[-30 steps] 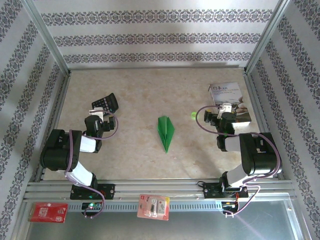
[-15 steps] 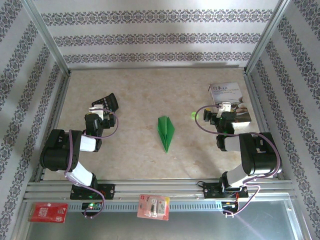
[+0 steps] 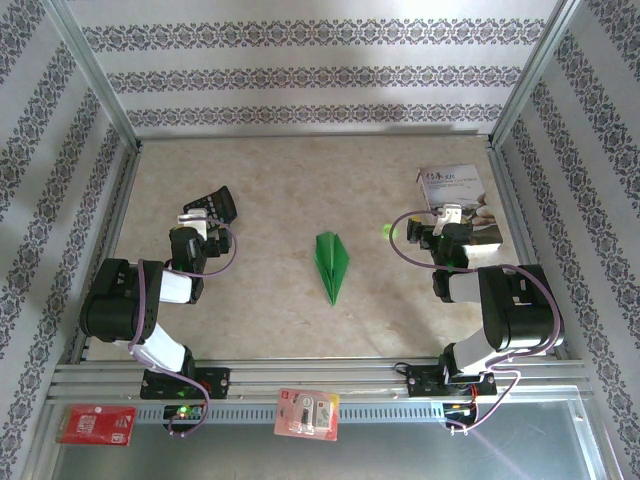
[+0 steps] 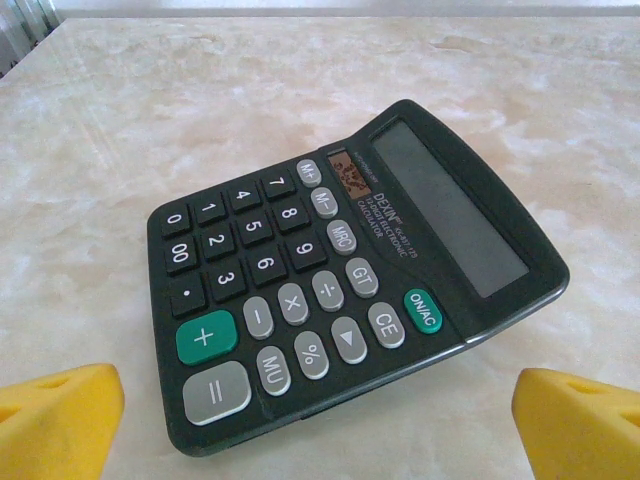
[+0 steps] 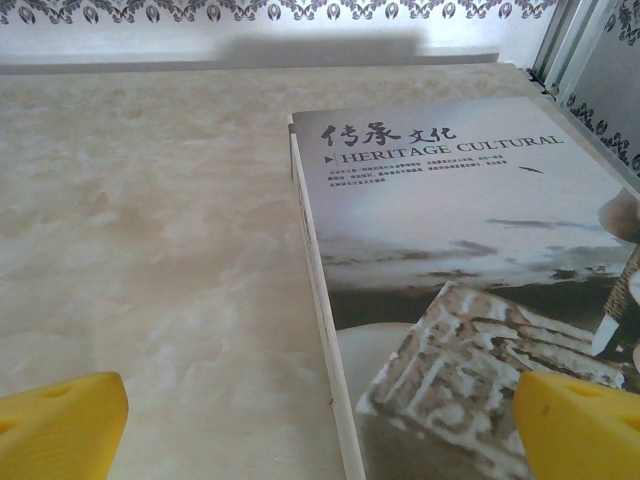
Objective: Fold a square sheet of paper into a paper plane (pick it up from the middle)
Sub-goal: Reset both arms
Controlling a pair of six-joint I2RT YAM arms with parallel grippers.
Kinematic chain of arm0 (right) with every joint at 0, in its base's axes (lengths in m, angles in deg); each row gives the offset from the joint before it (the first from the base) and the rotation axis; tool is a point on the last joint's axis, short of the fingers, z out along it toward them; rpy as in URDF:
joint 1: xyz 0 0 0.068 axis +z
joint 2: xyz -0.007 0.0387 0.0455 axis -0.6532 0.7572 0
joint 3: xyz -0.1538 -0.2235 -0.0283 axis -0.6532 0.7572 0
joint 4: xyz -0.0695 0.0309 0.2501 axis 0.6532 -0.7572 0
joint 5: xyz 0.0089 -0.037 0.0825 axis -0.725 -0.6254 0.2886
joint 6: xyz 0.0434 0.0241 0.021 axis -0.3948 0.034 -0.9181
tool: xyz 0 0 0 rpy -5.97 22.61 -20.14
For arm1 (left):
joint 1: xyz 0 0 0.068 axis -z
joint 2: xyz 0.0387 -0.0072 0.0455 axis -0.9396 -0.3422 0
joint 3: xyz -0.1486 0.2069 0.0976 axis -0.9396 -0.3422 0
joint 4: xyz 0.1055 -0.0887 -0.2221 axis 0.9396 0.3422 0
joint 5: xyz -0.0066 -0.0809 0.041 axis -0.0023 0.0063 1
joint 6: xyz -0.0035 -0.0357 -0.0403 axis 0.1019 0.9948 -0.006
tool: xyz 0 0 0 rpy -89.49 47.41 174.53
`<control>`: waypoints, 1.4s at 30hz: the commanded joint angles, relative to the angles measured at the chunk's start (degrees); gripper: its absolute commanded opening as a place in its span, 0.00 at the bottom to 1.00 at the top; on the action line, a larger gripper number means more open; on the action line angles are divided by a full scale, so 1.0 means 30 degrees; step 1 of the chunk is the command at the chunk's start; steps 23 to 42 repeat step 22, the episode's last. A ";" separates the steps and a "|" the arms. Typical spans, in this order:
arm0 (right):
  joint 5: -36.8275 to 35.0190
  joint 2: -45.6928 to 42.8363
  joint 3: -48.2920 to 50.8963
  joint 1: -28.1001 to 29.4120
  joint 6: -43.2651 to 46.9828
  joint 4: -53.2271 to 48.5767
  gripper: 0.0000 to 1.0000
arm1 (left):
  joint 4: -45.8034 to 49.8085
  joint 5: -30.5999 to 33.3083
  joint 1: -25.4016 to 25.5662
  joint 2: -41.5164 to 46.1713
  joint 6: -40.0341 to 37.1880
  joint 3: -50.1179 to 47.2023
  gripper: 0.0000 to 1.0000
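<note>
The square sheet of paper lies folded into a slim bright green paper plane [image 3: 332,264] at the middle of the table, its narrow tip toward the near edge. Neither gripper touches it. My left gripper [image 3: 199,224] is far to its left, open, facing a black calculator [image 4: 340,270]. Its yellow fingertips [image 4: 55,420] stand wide apart with nothing between them. My right gripper [image 3: 449,216] is far to the plane's right, open too, its yellow fingertips [image 5: 580,425] spread over the edge of a printed booklet [image 5: 470,250].
The calculator [image 3: 212,206] lies at the left and the booklet [image 3: 455,192] at the back right. A small green disc [image 3: 387,231] sits between plane and booklet. Metal frame posts and patterned walls bound the table. A red card [image 3: 95,424] and a blister pack [image 3: 308,413] lie on the front rail.
The left gripper has edged slightly toward the calculator. The right arm and the green plane have stayed where they were.
</note>
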 commanded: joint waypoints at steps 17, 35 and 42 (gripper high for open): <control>0.0181 0.0010 -0.0428 0.0189 0.0211 0.0631 0.98 | -0.1033 -0.0132 -0.0159 0.0128 -0.0255 0.0165 1.00; 0.0214 -0.0045 -0.0358 0.0192 0.0214 0.0632 0.98 | -0.1036 -0.0117 -0.0139 0.0126 -0.0249 0.0173 1.00; 0.0214 -0.0045 -0.0358 0.0192 0.0214 0.0632 0.98 | -0.1036 -0.0117 -0.0139 0.0126 -0.0249 0.0173 1.00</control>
